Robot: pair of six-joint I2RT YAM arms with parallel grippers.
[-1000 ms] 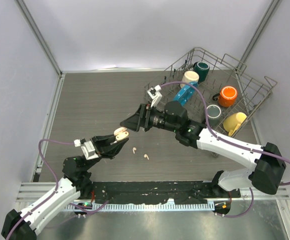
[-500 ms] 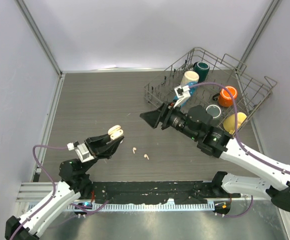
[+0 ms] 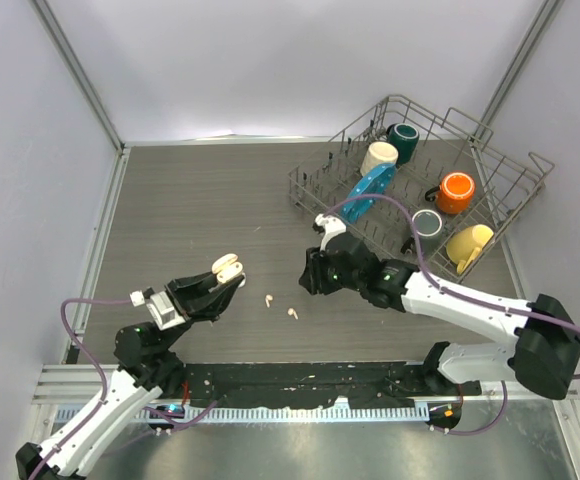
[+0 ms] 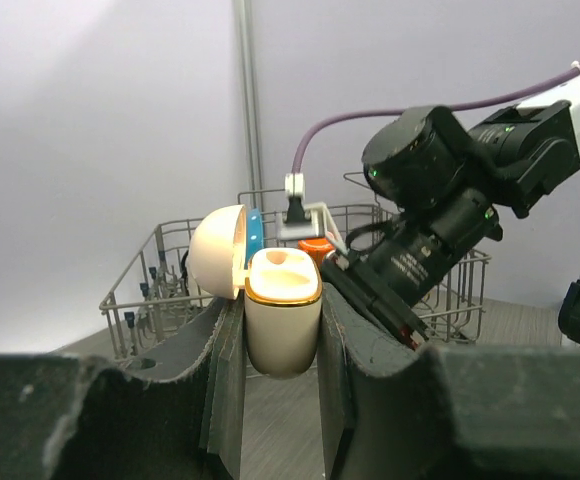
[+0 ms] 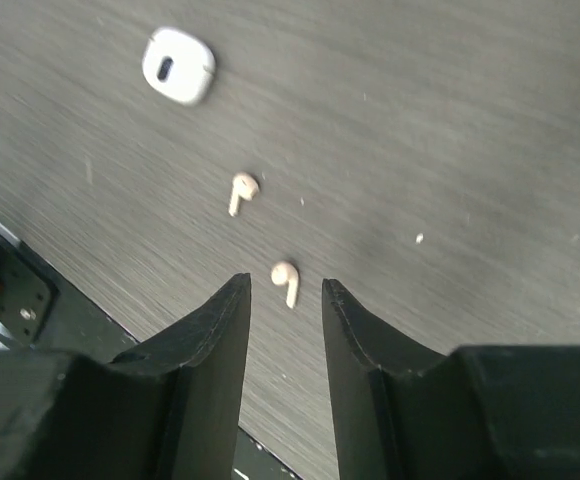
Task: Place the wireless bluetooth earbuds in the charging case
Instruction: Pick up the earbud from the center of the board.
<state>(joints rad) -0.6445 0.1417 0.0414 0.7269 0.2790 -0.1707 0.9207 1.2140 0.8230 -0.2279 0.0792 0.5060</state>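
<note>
My left gripper (image 3: 226,274) (image 4: 282,335) is shut on the peach-beige charging case (image 4: 282,320) (image 3: 228,266). The case stands upright with its lid (image 4: 217,250) swung open to the left. Two pale peach earbuds lie on the dark table, one (image 3: 291,312) (image 5: 286,279) nearer my right arm, the other (image 3: 268,299) (image 5: 241,190) further left. My right gripper (image 3: 308,276) (image 5: 285,284) points down at the nearer earbud. In the right wrist view that earbud shows in the gap between the fingertips, touching neither. The jaws stand a little apart, holding nothing.
A wire dish rack (image 3: 515,185) at the back right holds an orange mug (image 3: 456,192), a yellow mug (image 3: 468,243), a cream mug (image 3: 379,156) and others. A small white rounded thing with a slot (image 5: 178,66) lies beyond the earbuds. The black base rail (image 3: 300,378) runs along the near edge.
My right arm has pulled away from the case, swung out and come down over the nearer earbud, its jaws narrowing. My left gripper has drifted slightly left, still holding the case.
</note>
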